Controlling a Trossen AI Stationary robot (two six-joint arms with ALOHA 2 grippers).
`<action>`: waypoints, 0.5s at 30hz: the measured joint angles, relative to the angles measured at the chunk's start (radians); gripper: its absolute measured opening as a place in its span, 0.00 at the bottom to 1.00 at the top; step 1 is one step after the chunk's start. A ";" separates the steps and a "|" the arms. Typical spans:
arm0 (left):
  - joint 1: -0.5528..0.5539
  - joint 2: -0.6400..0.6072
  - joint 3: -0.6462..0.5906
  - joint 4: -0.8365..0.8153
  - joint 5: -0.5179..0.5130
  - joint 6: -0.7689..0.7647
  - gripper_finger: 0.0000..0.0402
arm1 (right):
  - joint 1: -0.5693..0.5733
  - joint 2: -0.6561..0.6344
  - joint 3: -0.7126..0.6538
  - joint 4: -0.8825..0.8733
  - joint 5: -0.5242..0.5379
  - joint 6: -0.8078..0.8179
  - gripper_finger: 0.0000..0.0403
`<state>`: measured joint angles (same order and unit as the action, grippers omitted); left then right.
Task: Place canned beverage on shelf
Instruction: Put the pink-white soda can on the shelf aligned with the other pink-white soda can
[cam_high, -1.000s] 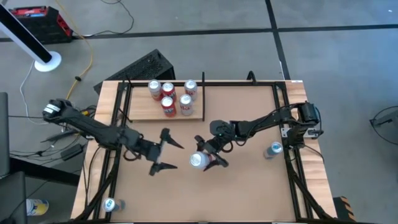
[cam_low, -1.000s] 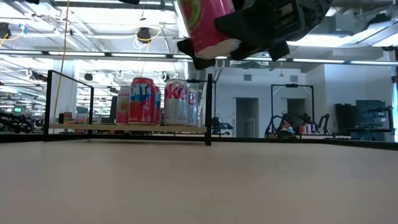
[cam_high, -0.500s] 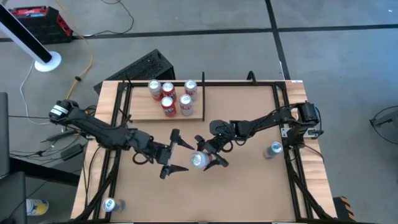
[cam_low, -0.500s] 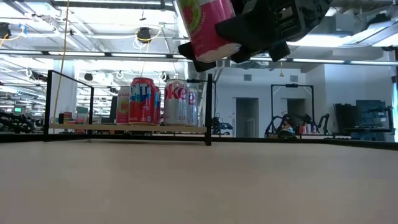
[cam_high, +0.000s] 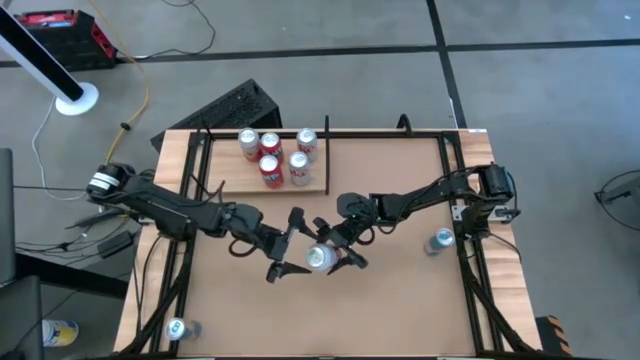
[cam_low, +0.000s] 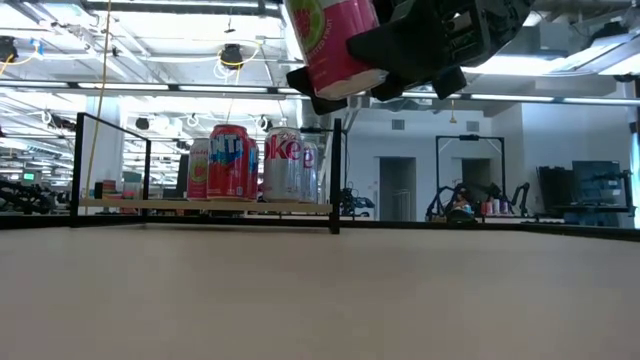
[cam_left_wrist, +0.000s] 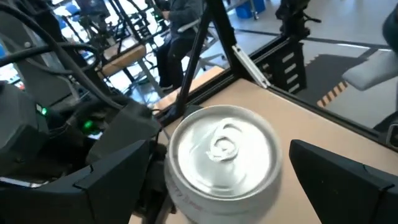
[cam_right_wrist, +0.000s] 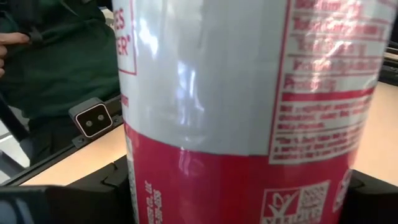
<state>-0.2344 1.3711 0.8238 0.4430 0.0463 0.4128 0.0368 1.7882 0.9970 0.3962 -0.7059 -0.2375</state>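
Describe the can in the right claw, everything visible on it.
The can is a pink-red and white beverage can with a plain silver top and pull tab, unopened as far as it shows. The white band carries red printed text, the lower band is red. It is held upright in the air, clear of the table, gripped at its sides by the right claw, near the table's middle. The left claw stands open right beside it, its fingers flanking the can, not clearly touching. It is not on the shelf.
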 joint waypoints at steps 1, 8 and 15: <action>0.004 0.006 0.000 0.013 0.002 0.002 0.93 | 0.000 0.000 0.000 0.000 0.000 0.000 0.80; 0.013 0.023 -0.001 0.021 0.054 -0.006 0.93 | 0.000 0.000 0.000 -0.003 0.000 0.000 0.80; 0.013 0.022 -0.001 -0.007 0.050 -0.018 0.93 | 0.000 0.000 0.000 0.002 0.000 0.002 0.80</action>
<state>-0.2218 1.3926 0.8230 0.4361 0.0959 0.3946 0.0368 1.7882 0.9970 0.3981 -0.7059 -0.2359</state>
